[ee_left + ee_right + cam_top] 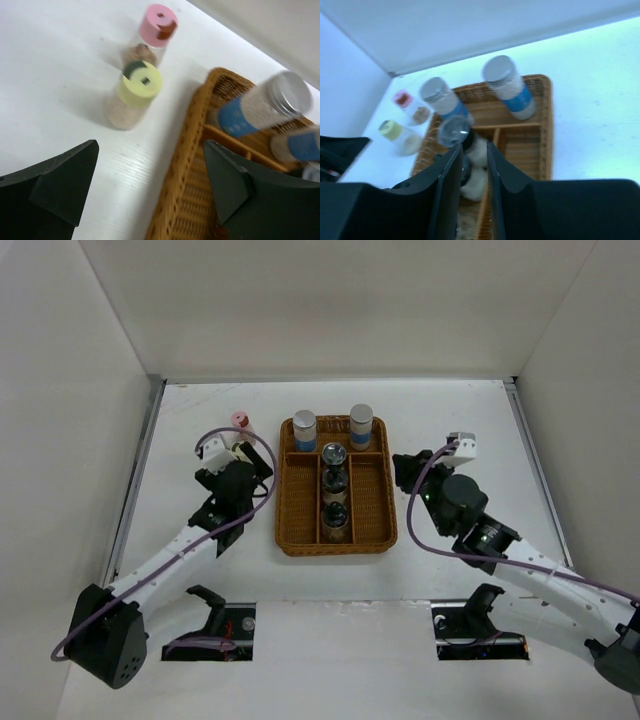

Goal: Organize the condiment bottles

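Two bottles stand loose on the white table point(50, 75), outside the tray: yellow-capped bottle point(134, 95) upper centre of the left wrist view, pink-capped bottle point(156, 30) just behind it, near each other, contact unclear. Wicker tray point(182, 150) to their right; two grey-capped bottles point(305, 428) upright in its top compartments, three metal-topped bottles point(335, 485) lined down the middle slot. Left gripper point(145, 185) faces the yellow cap, fingers wide apart, empty. Right gripper point(474, 150) hangs over the table just right of the tray, fingers only a narrow slot apart, holding nothing. Judged step: approach to the yellow-capped bottle. Next move calls for straddling its body without knocking the pink one, then a free compartment. Overhead, the left wrist hides the yellow cap; wrist views blurred, labels unreadable, lower metal tops poorly resolved.
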{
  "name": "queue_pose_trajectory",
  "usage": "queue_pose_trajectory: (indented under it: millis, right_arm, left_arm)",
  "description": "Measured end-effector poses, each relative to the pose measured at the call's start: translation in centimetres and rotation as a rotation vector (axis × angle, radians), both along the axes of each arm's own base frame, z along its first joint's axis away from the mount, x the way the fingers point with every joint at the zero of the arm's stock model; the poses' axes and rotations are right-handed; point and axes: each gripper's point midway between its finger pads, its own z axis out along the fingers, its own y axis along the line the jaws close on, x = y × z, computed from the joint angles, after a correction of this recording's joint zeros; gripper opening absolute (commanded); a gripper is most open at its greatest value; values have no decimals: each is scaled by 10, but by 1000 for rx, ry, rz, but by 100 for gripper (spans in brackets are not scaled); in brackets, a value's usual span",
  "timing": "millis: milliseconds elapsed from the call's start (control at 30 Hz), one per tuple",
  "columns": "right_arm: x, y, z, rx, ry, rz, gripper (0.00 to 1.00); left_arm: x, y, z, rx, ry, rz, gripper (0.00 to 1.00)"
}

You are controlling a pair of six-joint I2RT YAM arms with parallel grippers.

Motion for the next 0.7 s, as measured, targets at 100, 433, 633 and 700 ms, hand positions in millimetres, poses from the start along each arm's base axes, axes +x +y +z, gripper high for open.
queue_pose_trajectory:
  millis: [100,433,633,700]
  right_arm:
    - [7,-14,-31,-16,39,-38,64]
    - [14,-18,-107,-64,178,3,81]
    - [14,-11,-110,-59,184,33,82]
    - [15,-10,-108,-54,179,37,82]
  left_arm:
    - [18,15,7,47,45,41,87]
    - [66,19,20,120,149,36,83]
    - [64,27,-17,178,277,38,79]
    - [65,27,-28,192,310,34,76]
